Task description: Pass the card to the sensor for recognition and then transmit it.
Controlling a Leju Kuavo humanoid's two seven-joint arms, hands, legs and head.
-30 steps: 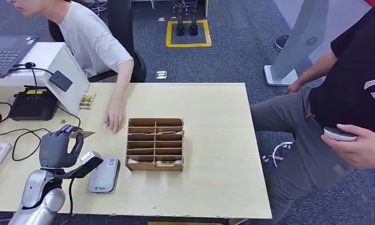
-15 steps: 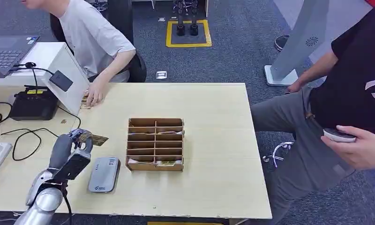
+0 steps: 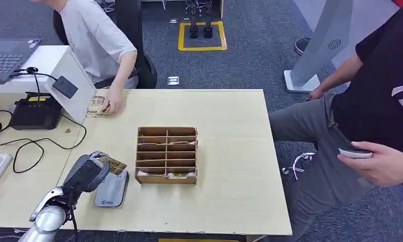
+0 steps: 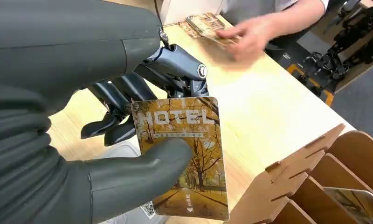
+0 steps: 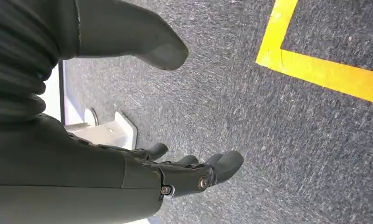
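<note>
Left arm bent in over the tabletop [image 3: 229, 116] edge, left robot hand [image 3: 86, 173] pinching a card [image 4: 187, 154] between thumb and fingers [image 4: 128, 95]. Right robot hand [image 5: 142, 116] hanging down, fingers apart, holding nothing.

robot hand [image 4: 128, 140] pinching hotel card [image 4: 184, 158], wooden organizer [image 4: 324, 186]

A pale wooden counter [image 3: 229, 166] stands on dark blue-grey carpet [image 3: 250, 50]. On the far floor, a yellow square outline [image 3: 203, 36] is marked around 2 dark feet of a stand. To the far right rises a grey panel on a white base [image 3: 301, 80]. At the left, a white raised desk [image 3: 48, 63] carries a laptop [image 3: 8, 55], with black cables [image 3: 33, 146] below.
</note>
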